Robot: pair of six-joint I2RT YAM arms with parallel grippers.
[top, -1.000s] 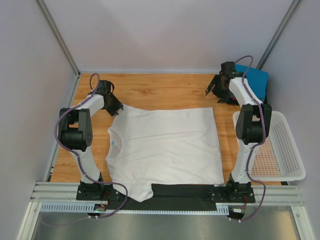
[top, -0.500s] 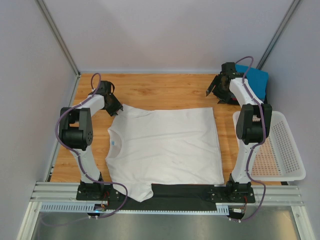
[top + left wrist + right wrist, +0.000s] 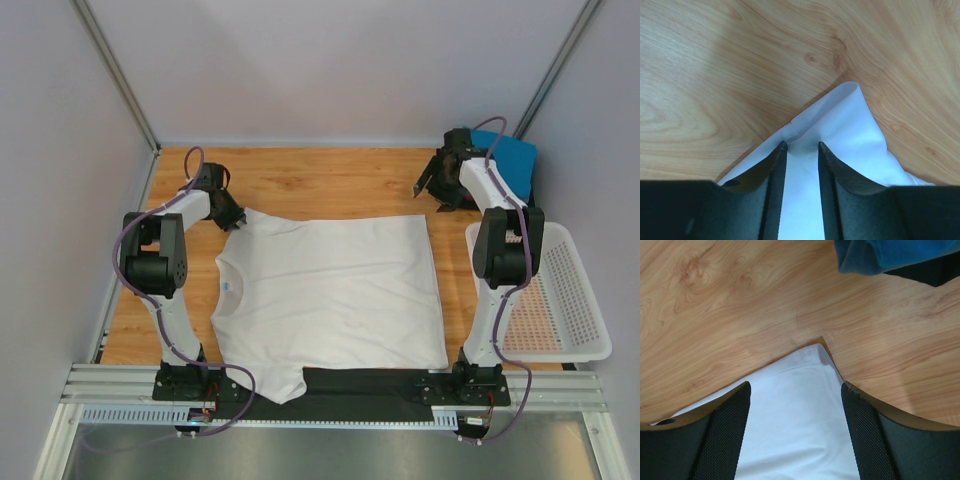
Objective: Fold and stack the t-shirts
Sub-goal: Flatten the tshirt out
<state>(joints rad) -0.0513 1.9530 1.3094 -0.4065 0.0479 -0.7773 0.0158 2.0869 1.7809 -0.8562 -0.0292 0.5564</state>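
A large white t-shirt (image 3: 330, 290) lies flat on the wooden table (image 3: 320, 180), collar to the left. My left gripper (image 3: 228, 214) is low at its far left corner. In the left wrist view the left gripper (image 3: 801, 146) stands on the white cloth (image 3: 850, 130), jaws a narrow gap apart with cloth between them. My right gripper (image 3: 432, 188) hovers wide open over the far right corner, and the right wrist view shows this gripper (image 3: 796, 387) above the cloth (image 3: 795, 410). A blue t-shirt (image 3: 510, 155) lies far right. A black t-shirt (image 3: 370, 383) lies at the front edge. No grey one shows.
A white perforated basket (image 3: 560, 300) sits at the right edge beside the right arm. The blue cloth (image 3: 880, 252) rests on something dark (image 3: 935, 272) just beyond the right gripper. Grey walls stand on the left, the right and behind.
The right gripper has barely moved. The left gripper and the white t-shirt have hardly moved.
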